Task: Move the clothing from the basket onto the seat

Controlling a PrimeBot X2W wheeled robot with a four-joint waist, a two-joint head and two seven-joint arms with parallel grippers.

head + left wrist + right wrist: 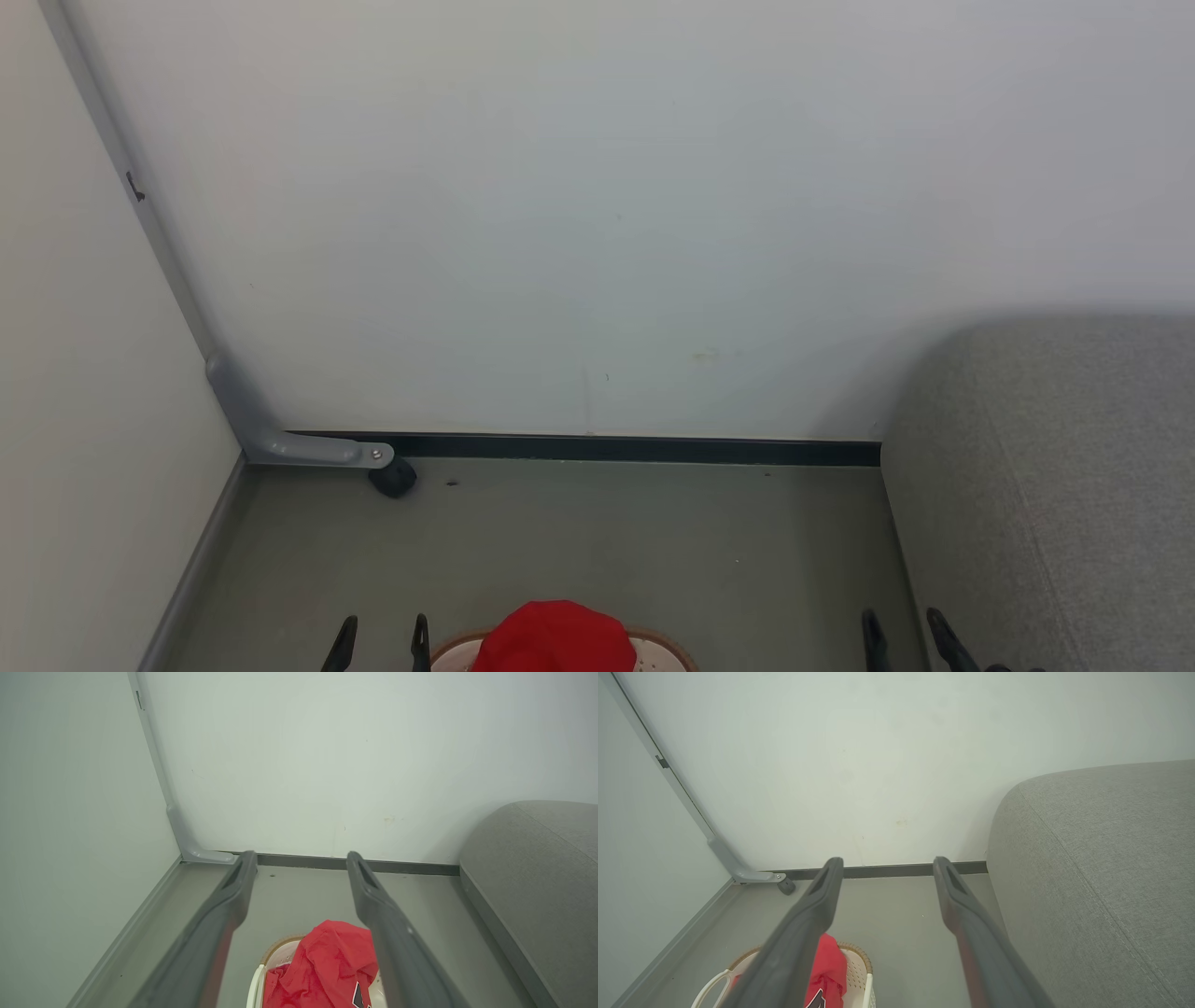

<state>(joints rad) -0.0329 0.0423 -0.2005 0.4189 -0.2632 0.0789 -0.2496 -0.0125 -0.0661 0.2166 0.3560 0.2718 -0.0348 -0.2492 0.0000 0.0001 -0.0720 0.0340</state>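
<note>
Your left claw [383,639] and right claw [904,635] stand apart and empty, clothing [555,639] heaped in the basket [667,647], none visible on the seat [1055,485]: I judge your transfer not yet begun.

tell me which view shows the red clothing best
Left wrist view: the clothing heaps out of the basket, some black print visible. The head view catches just its top at the bottom edge; in the right wrist view a pincer finger covers part.
</note>
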